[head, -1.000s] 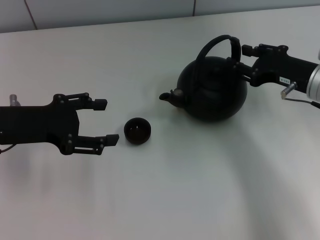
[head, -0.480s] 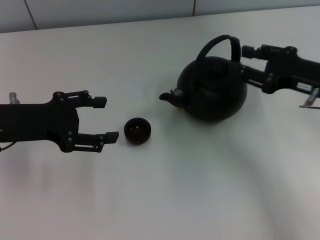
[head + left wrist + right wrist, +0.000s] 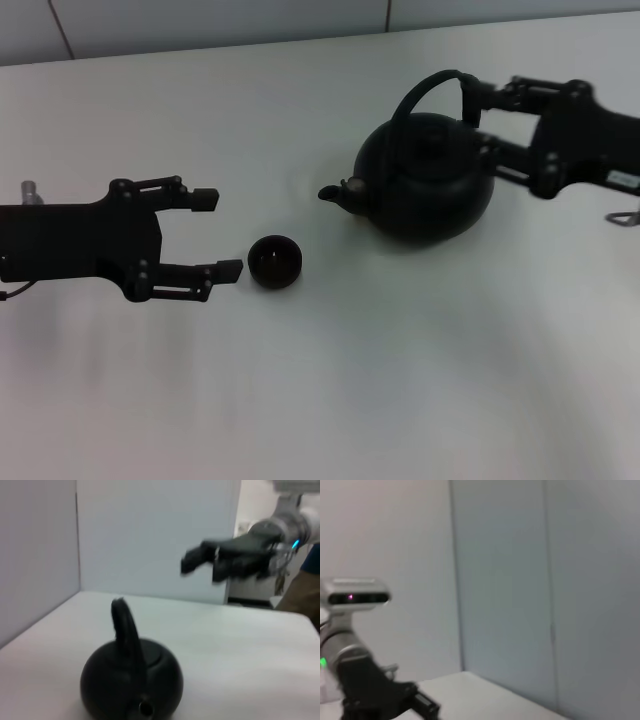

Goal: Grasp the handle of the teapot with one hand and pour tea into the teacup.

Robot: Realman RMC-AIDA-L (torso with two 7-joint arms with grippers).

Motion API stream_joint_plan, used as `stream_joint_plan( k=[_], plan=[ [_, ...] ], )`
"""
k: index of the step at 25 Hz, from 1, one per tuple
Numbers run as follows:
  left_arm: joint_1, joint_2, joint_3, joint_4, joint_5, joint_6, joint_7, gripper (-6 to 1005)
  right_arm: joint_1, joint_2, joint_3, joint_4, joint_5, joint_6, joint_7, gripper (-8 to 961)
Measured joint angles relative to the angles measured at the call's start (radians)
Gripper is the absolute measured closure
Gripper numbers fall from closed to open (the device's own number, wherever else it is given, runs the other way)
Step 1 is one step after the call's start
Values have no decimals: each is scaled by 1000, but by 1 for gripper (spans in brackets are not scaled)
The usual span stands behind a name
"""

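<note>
The teapot (image 3: 425, 178) stands upright on the white surface (image 3: 330, 390), on the robot's right side, spout (image 3: 335, 193) turned toward the teacup (image 3: 275, 262). The teacup sits well apart from the pot, just beside the left claw (image 3: 222, 235).

Handling, as judged: the pot looks rigid and heavy, possibly cast iron or glazed ceramic, and heavier still if filled. The handle (image 3: 437, 88) is a thin stiff arch; the sound hold is at its crown, above the lid knob, so the body hangs balanced and tips under control. A hold low on one side would likely let the pot swing. The dark finish looks smooth and may slip in a light pinch. The teacup is small and light and could be knocked over by the spout.

Right claw (image 3: 478, 118): released, its two fingers spread one above the other in the air, higher than the handle and clear of it, near the pot but gripping nothing. Left claw: released, fingers apart, nothing held, pointing at the teacup.

Not determinable: any liquid level; the teacup's contents. The left wrist view shows the pot cut off at its base and the right claw blurred. The right wrist view shows none of the task's things.
</note>
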State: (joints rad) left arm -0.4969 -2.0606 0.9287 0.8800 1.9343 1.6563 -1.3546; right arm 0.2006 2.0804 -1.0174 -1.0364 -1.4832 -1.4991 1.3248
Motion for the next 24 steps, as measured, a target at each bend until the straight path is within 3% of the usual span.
stream_joint_plan(
  k=[3, 4, 9, 24],
  plan=[
    [-1, -1, 5, -1, -38, 18, 1, 139, 22, 0, 0, 17, -18, -9, -3, 451],
    [-1, -2, 7, -2, -51, 25, 1, 139, 63, -1, -1, 53, -46, -28, -15, 451],
    [1, -2, 1, -6, -121, 37, 4, 139, 131, -1, -7, 120, -68, -50, -74, 452],
    [6, -1, -15, -60, -154, -8, 5, 139, 207, -2, -11, 191, -69, -45, -109, 451]
  ],
)
